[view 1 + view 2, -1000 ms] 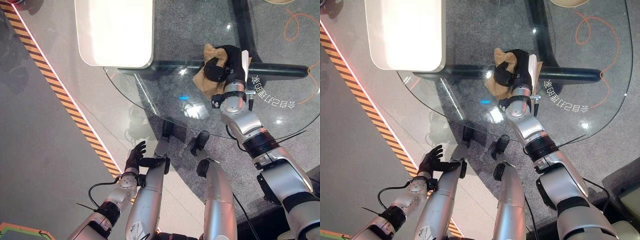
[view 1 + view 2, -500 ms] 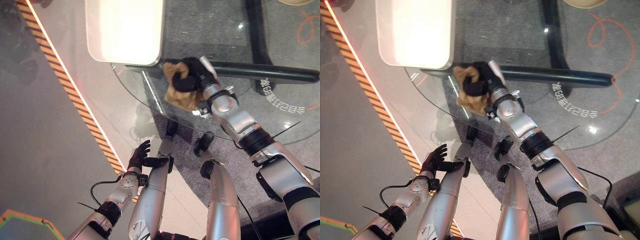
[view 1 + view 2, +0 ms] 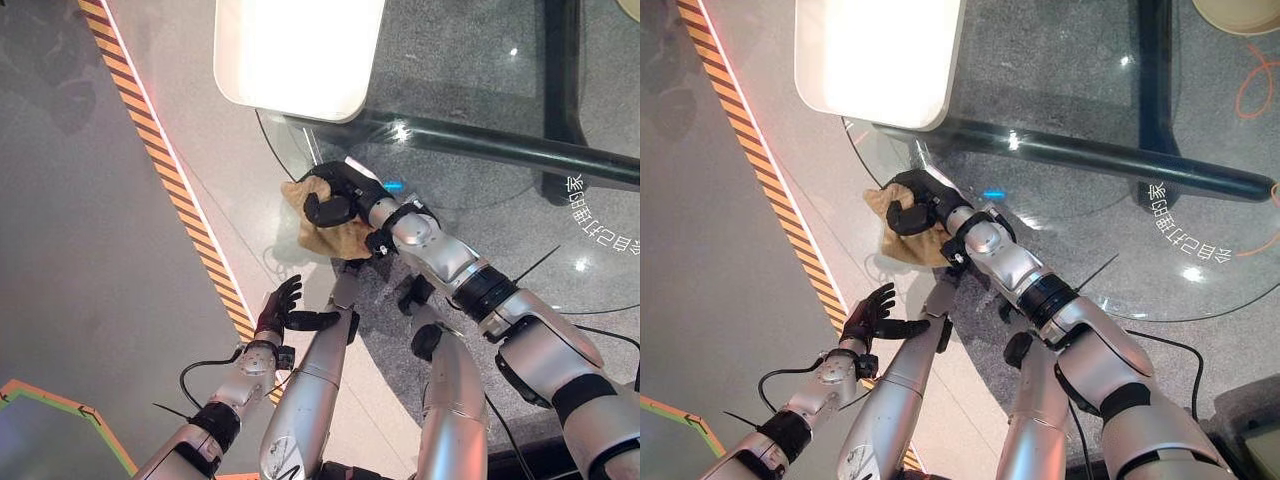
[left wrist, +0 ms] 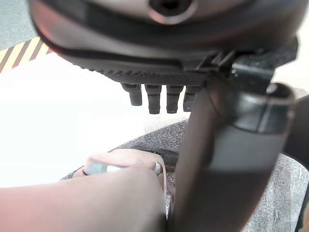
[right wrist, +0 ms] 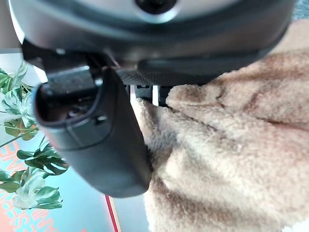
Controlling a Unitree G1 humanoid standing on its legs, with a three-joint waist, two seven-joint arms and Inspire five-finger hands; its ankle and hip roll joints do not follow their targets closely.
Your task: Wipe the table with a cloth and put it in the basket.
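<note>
Left hand [image 3: 277, 306] low by the robot's side, off the table, fingers relaxed and spread, holding nothing. Farther out, right hand [image 3: 335, 196] at the near-left edge of the round glass table [image 3: 560, 240], fingers and thumb curled round the tan fluffy cloth [image 3: 330, 236], which is held bunched above the glass. White rounded object [image 3: 298, 52] beyond the table edge.

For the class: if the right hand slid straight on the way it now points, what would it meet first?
Probably only the round glass table's rim. The right hand, curled on the tan fluffy cloth, points off the table's left edge toward the striped floor tape; depth is unclear.
</note>
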